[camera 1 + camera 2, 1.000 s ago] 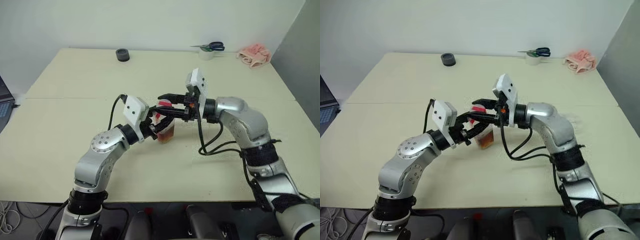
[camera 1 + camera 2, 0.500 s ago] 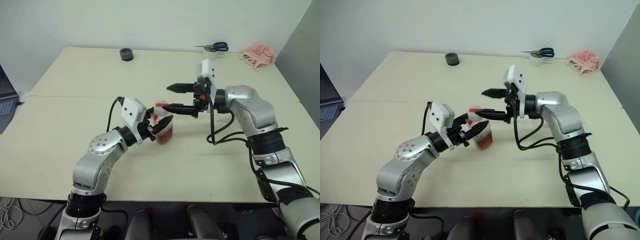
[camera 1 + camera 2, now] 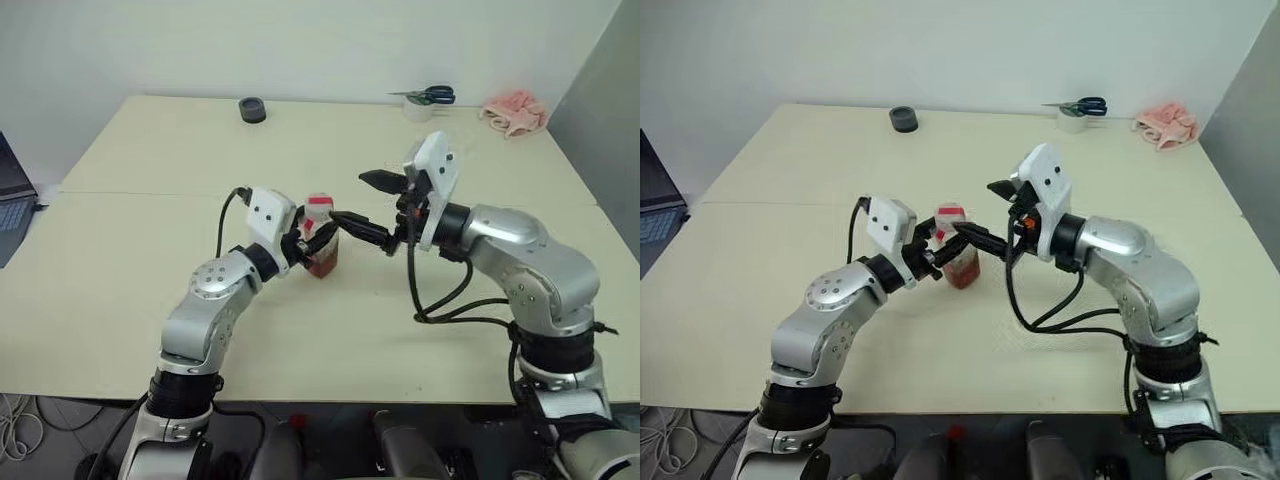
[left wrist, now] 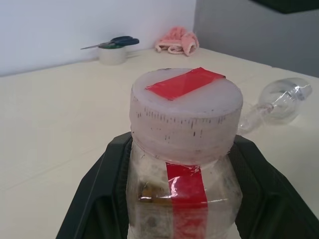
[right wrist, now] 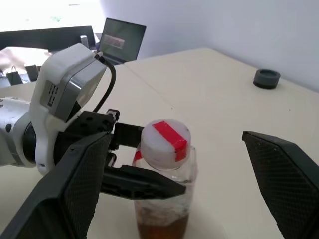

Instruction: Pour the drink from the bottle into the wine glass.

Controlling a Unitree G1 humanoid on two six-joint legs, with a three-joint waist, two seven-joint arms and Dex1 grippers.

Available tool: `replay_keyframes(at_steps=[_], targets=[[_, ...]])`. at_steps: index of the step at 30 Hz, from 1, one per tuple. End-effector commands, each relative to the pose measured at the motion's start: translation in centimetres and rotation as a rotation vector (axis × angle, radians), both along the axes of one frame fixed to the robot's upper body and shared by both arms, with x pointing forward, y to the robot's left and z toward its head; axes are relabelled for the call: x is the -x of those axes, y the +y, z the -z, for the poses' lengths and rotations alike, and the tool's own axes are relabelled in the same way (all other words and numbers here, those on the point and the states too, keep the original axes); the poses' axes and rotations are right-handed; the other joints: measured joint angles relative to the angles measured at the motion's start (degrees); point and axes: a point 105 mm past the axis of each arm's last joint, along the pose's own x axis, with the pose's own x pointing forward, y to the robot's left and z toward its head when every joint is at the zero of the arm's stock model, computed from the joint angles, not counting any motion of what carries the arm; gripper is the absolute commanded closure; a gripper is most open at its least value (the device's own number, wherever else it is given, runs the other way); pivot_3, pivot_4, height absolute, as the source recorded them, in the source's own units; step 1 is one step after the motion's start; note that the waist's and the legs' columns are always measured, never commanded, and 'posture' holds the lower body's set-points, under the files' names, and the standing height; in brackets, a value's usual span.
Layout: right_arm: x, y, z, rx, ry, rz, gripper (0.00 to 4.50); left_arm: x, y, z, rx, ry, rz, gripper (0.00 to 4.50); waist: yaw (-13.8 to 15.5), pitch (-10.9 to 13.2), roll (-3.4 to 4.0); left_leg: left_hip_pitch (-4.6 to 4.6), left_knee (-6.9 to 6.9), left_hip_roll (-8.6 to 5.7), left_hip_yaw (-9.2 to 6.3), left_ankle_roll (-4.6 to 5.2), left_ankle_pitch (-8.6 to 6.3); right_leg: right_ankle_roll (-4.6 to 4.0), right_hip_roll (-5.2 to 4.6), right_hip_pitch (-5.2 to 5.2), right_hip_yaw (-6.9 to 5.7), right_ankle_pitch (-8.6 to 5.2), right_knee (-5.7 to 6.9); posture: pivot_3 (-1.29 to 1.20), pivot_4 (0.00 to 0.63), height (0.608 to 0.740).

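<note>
Left hand (image 3: 318,240): we see it clenched on the bottle (image 3: 321,250), one black finger on each side of the clear body just under the cap; it holds the bottle upright, base on the worktop (image 3: 140,250)
Right hand (image 3: 368,205): released, fingers spread wide; we see it just beside the bottle on its right, its lower finger reaching close to the cap, its upper finger well above it; not gripping anything
Bottle: near the middle of the worktop; white cap (image 4: 187,112) on, with a red strip across the top and a red strip running down the side
Drink (image 5: 163,229): amber, filling only the lower part of the bottle
Wine glass (image 4: 279,99): lying on its side on the worktop, apart from the bottle, in the left wrist view
Far edge: we see a dark round piece (image 3: 252,109), scissors (image 3: 427,95) on a roll of tape (image 3: 419,109), a pink cloth (image 3: 511,110)
Left edge: a laptop (image 3: 10,195)
</note>
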Motion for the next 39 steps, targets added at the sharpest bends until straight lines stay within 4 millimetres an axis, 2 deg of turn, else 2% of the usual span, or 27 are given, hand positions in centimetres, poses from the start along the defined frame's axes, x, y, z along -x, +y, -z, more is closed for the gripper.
replay_keyframes(at_steps=[1, 9, 13, 15, 17, 27, 29, 32, 35, 39], targets=[[-0.1, -0.3, -0.7, -0.031, -0.009, 0.088, 0.00, 0.3, -1.2, -2.1, 0.013, -0.087, 0.031, 2.33, 0.02, 0.00, 0.00, 0.00, 0.01, -0.02, 0.00, 0.00, 0.01, 0.00, -0.01, 0.01, 0.01, 0.00, 0.00, 0.00, 0.150, 0.740], [-0.5, 1.2, -0.4, -0.053, 0.031, 0.111, 0.00, 0.2, -1.7, -2.2, 0.014, -0.087, 0.045, 2.33, -0.11, 0.00, 0.00, 0.02, -0.02, 0.01, -0.04, 0.01, 0.02, -0.01, 0.06, 0.03, -0.01, 0.00, -0.01, 0.00, 0.150, 0.740], [-1.0, 1.5, -0.3, -0.049, 0.032, 0.135, 0.00, 0.5, -1.4, -2.0, 0.017, -0.081, 0.046, 2.33, -0.16, 0.00, 0.00, 0.02, -0.02, 0.00, -0.05, 0.01, 0.03, -0.01, 0.06, 0.03, -0.01, 0.00, -0.01, 0.00, 0.150, 0.740], [-1.4, 1.6, -0.4, -0.054, 0.031, 0.149, 0.38, 0.6, -1.2, -1.8, 0.014, -0.076, 0.045, 2.33, -0.22, 0.00, 0.00, 0.02, -0.02, 0.00, -0.05, 0.02, 0.03, -0.01, 0.06, 0.04, -0.01, 0.00, -0.01, 0.00, 0.150, 0.740], [-1.4, 1.8, -0.4, -0.049, 0.029, 0.144, 0.94, 0.6, -1.0, -1.7, 0.008, -0.074, 0.038, 2.33, -0.26, 0.00, 0.00, 0.02, -0.02, 0.00, -0.05, 0.02, 0.03, -0.01, 0.06, 0.04, -0.01, 0.00, -0.01, 0.00, 0.150, 0.740], [-2.1, 2.2, -0.1, -0.019, 0.008, 0.130, 4.50, 0.9, -0.5, -1.9, 0.014, -0.081, 0.011, 2.33, -0.34, 0.00, 0.01, 0.02, -0.03, 0.01, -0.07, 0.02, 0.03, -0.01, 0.06, 0.04, -0.04, -0.01, -0.02, 0.00, 0.150, 0.740], [-2.4, 2.3, -0.1, -0.015, 0.006, 0.112, 4.50, 0.9, -0.3, -1.9, 0.013, -0.081, 0.005, 2.33, -0.36, 0.00, 0.01, 0.03, -0.03, 0.01, -0.08, 0.02, 0.03, -0.01, 0.07, 0.04, -0.04, -0.01, -0.02, 0.00, 0.150, 0.740], [-2.2, 2.1, -1.8, -0.092, -0.010, 0.058, 4.50, 1.0, 0.0, -2.1, 0.009, -0.087, -0.010, 2.33, -0.43, 0.00, 0.01, 0.04, -0.03, 0.01, -0.07, 0.03, 0.04, -0.01, 0.08, 0.05, -0.03, -0.01, -0.02, 0.00, 0.150, 0.740], [-1.5, 1.7, -3.0, -0.128, -0.014, 0.025, 3.91, 1.0, 0.5, -2.1, 0.007, -0.087, -0.032, 2.33, -0.37, 0.01, 0.01, 0.01, -0.05, 0.01, -0.11, 0.03, 0.04, -0.01, 0.08, 0.05, -0.06, -0.01, -0.03, 0.00, 0.150, 0.740], [-0.5, 2.3, -1.6, -0.064, 0.012, -0.016, 2.50, 1.0, 0.8, -1.9, 0.002, -0.081, -0.045, 2.33, -0.37, 0.01, 0.01, 0.02, -0.09, 0.01, -0.11, 0.04, 0.03, -0.02, 0.07, 0.04, -0.06, -0.01, -0.05, 0.00, 0.150, 0.740]])
